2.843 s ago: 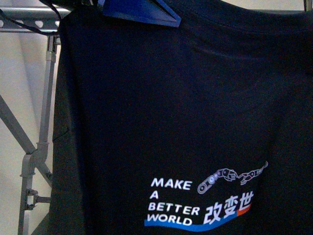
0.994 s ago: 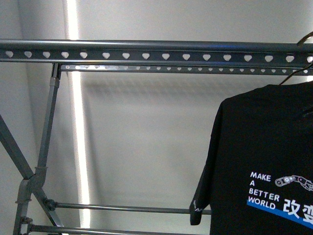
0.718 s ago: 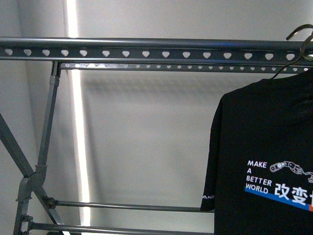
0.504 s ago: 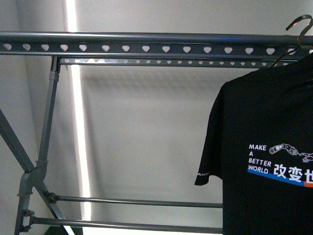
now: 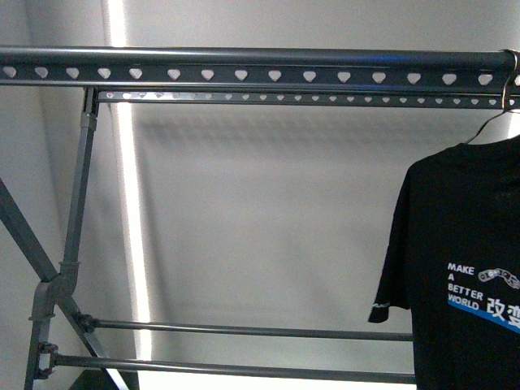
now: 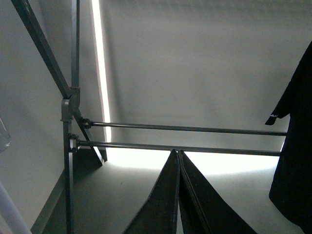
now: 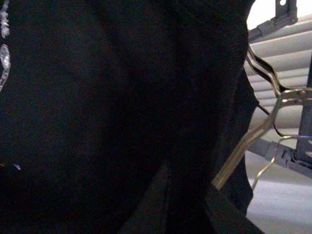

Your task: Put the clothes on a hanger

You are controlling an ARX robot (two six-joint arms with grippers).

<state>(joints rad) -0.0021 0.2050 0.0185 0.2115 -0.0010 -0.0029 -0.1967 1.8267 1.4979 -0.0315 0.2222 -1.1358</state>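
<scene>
Left gripper (image 6: 178,195) shows its dark jaws pressed together on nothing; the right gripper's state cannot be told, buried behind the shirt (image 5: 467,268). At the frame's right edge, the shirt hangs by a wire hook (image 5: 510,81) over the rack (image 5: 244,65) rail, likely so its weight rests there.

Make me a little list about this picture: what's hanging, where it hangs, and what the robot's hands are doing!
hanging: black T-shirt on a wire hook
where: right end of the grey rack's heart-holed rail
print: white "MAKE A BETTER WORLD", blue wave
left gripper: jaws together, holding nothing, away from the shirt
right gripper: close against the shirt, jaws unclear
</scene>
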